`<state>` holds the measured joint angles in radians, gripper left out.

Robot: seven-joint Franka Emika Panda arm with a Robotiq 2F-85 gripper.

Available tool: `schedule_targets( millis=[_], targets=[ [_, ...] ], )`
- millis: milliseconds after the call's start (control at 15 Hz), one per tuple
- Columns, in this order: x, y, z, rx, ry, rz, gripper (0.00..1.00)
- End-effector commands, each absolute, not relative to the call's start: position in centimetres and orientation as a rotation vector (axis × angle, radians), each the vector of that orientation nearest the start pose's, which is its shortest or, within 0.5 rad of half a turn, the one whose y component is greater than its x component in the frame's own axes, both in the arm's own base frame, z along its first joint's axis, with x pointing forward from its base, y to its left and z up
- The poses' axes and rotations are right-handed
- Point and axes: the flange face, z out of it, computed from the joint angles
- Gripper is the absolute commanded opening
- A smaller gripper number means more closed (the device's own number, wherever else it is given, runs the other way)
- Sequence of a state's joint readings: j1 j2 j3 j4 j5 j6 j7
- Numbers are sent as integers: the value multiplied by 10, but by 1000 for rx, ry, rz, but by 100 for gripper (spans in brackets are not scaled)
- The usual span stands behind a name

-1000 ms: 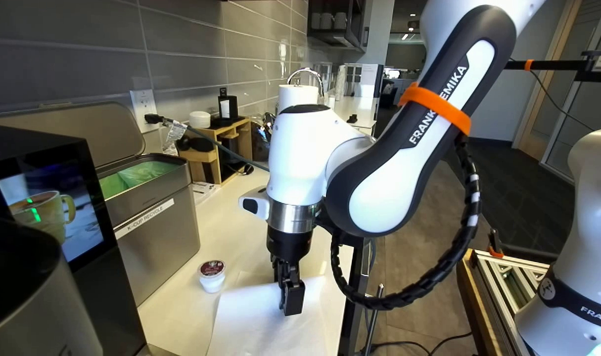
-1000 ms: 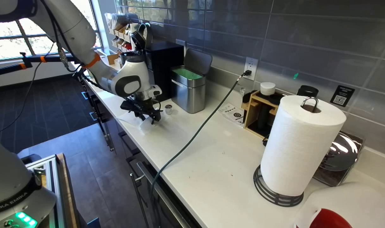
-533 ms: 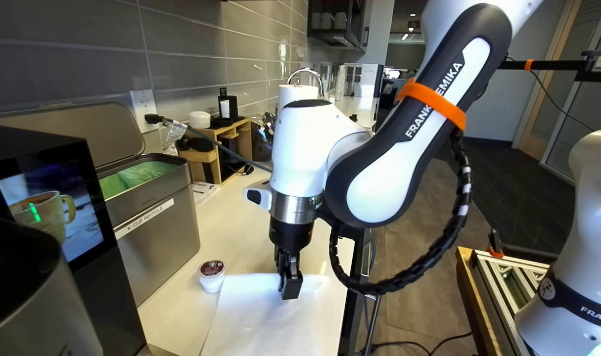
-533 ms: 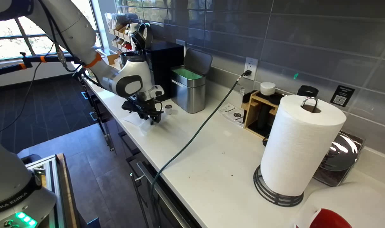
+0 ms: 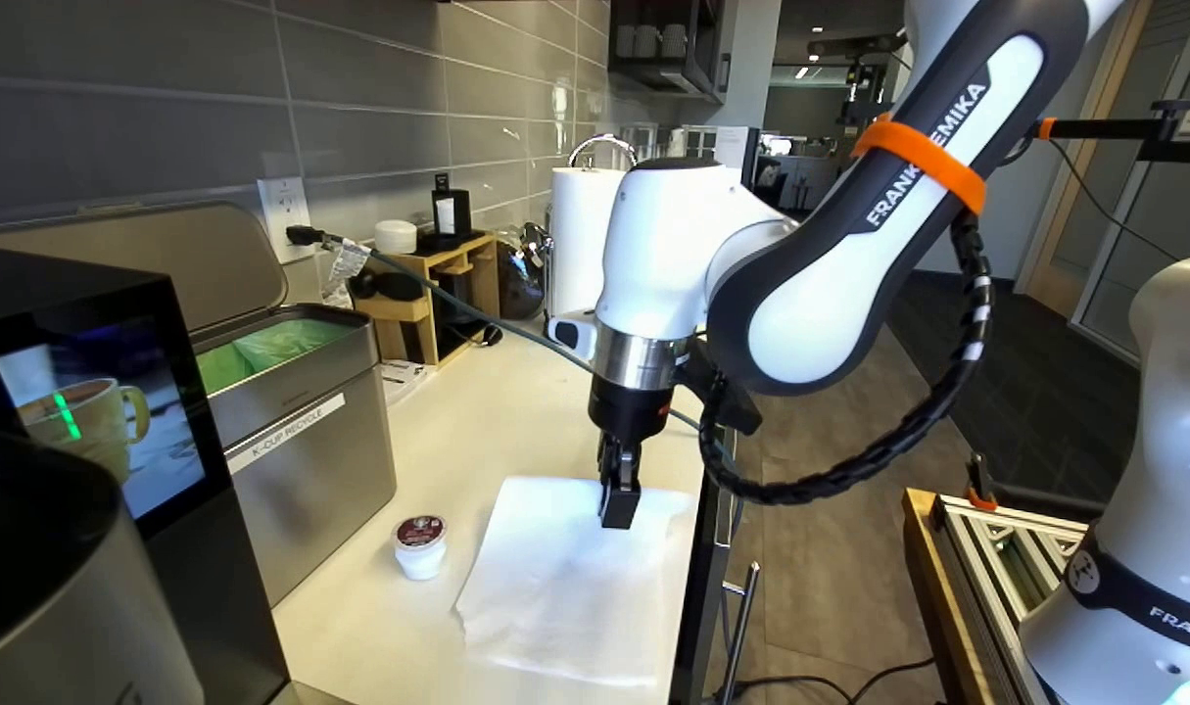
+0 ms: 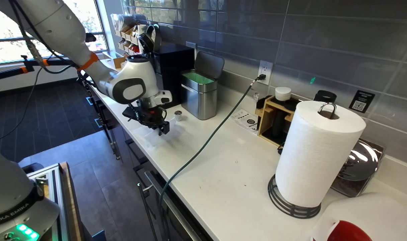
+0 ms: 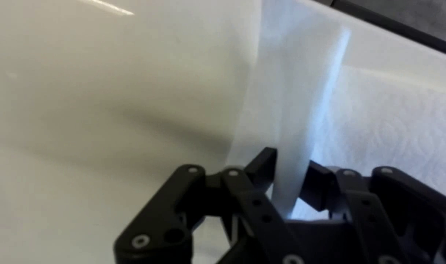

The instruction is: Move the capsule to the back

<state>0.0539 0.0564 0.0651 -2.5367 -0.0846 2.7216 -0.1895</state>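
Observation:
The capsule (image 5: 420, 548), a small white cup with a dark brown lid, stands upright on the counter beside the steel bin. It also shows in an exterior view as a small capsule (image 6: 178, 115) beyond my hand; the wrist view does not take it in. My gripper (image 5: 618, 517) is low over a white paper sheet (image 5: 565, 607), to the side of the capsule and apart from it. In the wrist view, a raised fold of the paper (image 7: 292, 139) runs between the fingertips of my gripper (image 7: 293, 165), which are shut on it.
The steel bin (image 5: 330, 509) with its lid up and a black machine (image 5: 95, 284) flank the capsule. A dark cable (image 6: 220, 124) crosses the counter. Farther along stand a wooden organizer (image 6: 265, 117) and a paper towel roll (image 6: 317, 157). The counter's front edge (image 5: 707, 548) runs close to my hand.
My gripper has closed on the paper and moved along the counter, away from the black machine; the sheet has slid along with it. The capsule has stayed in place.

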Motion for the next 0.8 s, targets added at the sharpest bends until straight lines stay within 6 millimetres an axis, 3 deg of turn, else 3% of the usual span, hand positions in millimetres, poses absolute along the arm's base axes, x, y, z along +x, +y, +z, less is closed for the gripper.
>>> schedule_targets(
  millis=[0,400,733],
  targets=[
    [444,36,286,-3217,-394,-260,3],
    [421,11,331,-3361,2,-452,3],
    [399,9,364,-3487,333,-483,3]
  ],
)
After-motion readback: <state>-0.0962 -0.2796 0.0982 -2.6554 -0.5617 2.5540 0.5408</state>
